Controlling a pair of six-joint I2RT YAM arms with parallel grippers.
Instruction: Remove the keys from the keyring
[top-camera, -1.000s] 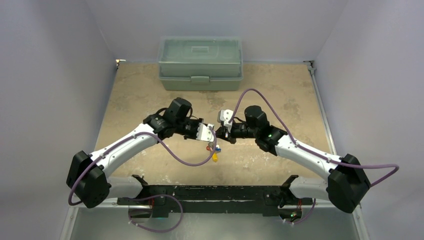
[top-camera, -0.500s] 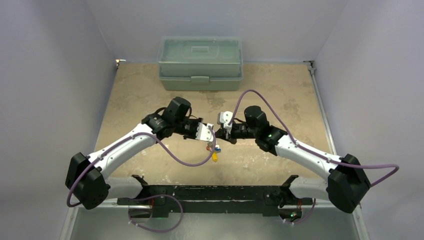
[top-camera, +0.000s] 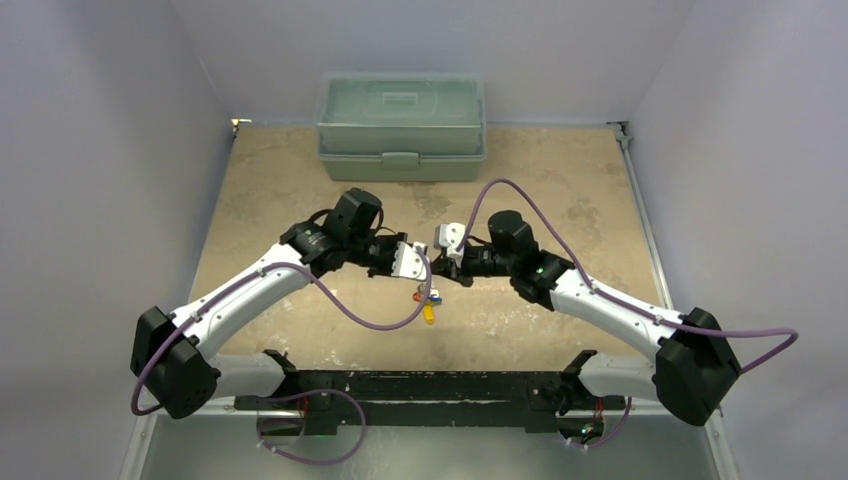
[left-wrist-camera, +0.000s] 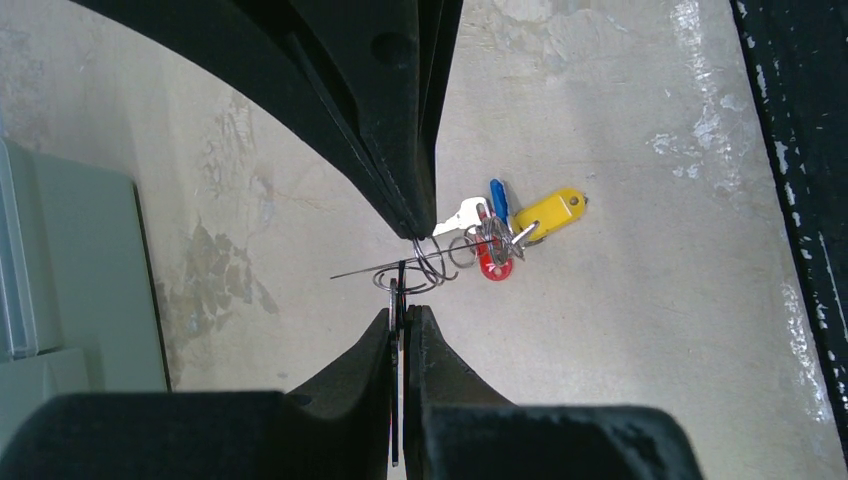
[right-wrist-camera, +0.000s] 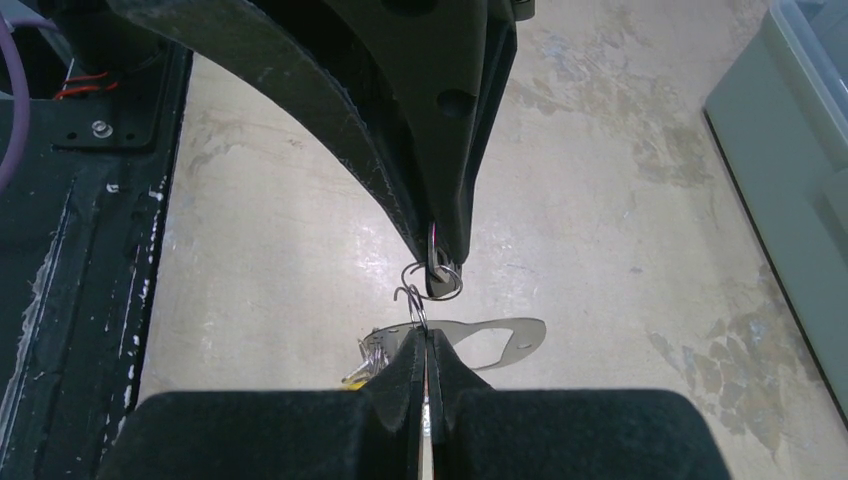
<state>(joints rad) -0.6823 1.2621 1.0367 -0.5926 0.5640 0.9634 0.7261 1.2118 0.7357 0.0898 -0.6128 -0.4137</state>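
Both grippers meet above the middle of the table. My left gripper (left-wrist-camera: 402, 310) is shut on a thin dark flat piece (right-wrist-camera: 440, 272) that carries a loop of a thin wire ring (left-wrist-camera: 425, 270). My right gripper (right-wrist-camera: 425, 335) is shut on that wire ring's coils, a finger-width from the left gripper (top-camera: 424, 266). The keys (left-wrist-camera: 490, 235) hang below with a silver key, blue, yellow and red tags. The keys (top-camera: 428, 302) dangle under the two tips in the top view. The keyring (right-wrist-camera: 520, 335), a flat grey oval loop, shows just behind my right fingers.
A green lidded box (top-camera: 401, 126) stands at the back of the tan tabletop (top-camera: 560, 180). The black base rail (top-camera: 420, 390) runs along the near edge. Purple cables loop beside each arm. Pale walls close in the left, right and back.
The left arm's elbow and shoulder have barely moved. Both grippers stay shut at the same spot, keys still hanging.
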